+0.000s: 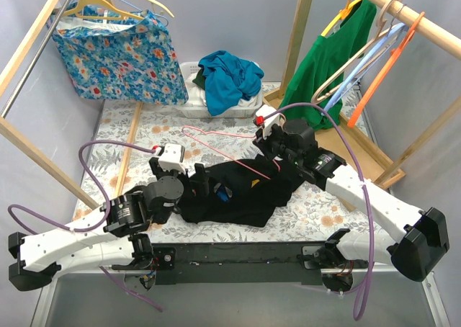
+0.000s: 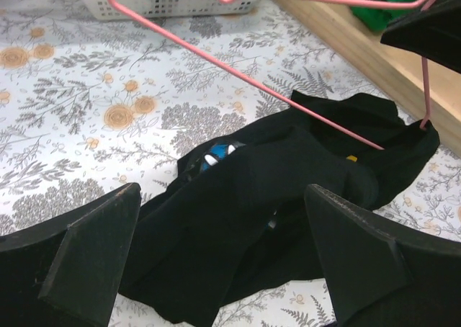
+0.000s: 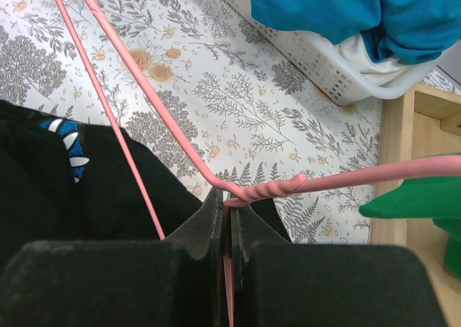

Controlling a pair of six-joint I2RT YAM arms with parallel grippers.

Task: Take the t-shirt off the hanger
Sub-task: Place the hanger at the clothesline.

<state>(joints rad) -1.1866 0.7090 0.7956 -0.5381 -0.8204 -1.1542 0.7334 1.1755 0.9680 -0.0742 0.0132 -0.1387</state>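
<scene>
Your left hand point(image 2: 222, 197) sits released over the t-shirt point(image 2: 288, 168); your right hand point(image 3: 225, 219) is clenched on the hanger point(image 3: 274, 189) (floral surface point(image 3: 252, 104) just ahead).

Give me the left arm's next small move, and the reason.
Probably lower the open left gripper onto the black t-shirt and pinch the fabric. The right gripper is shut on the pink hanger at its twisted neck, and its wire runs into the shirt, so the cloth needs holding down.

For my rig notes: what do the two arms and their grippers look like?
Left arm and right arm: white links, black joints. A purple cable loops along each. White wrist blocks bear red marks. Fingers are black wedges.
</scene>
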